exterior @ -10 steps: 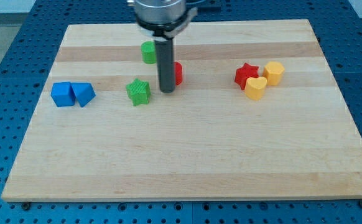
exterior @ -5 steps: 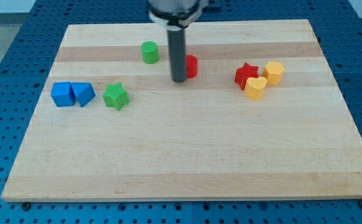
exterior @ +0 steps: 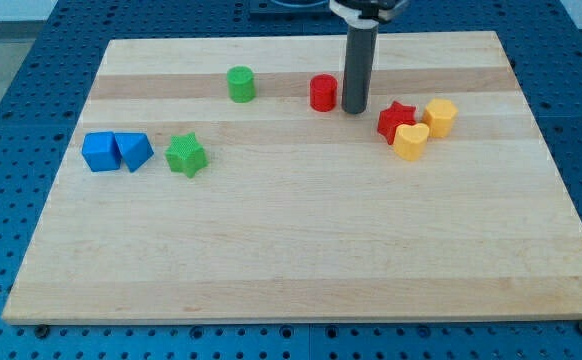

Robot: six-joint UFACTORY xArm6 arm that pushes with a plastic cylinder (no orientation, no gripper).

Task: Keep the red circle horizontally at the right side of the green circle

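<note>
My tip [exterior: 354, 110], a bare rod holding nothing, rests just right of the red circle [exterior: 322, 93], which sits right of the green circle [exterior: 240, 84]. The red star [exterior: 396, 119] and yellow blocks crowd nearby on the wooden board [exterior: 301, 250].

My rod comes down from the view's top edge, approx upright, dark and straight, w/ a lighter metal collar just showing where it enters the frame. My tip [exterior: 354, 110] sits on the board surface in the upper middle, a bit right of centre. Rest of the arm is out of frame, so can't tell its pose. Only the lower shaft shows; no tilt I can make out from this view, and nothing is attached to the rod's end
</note>
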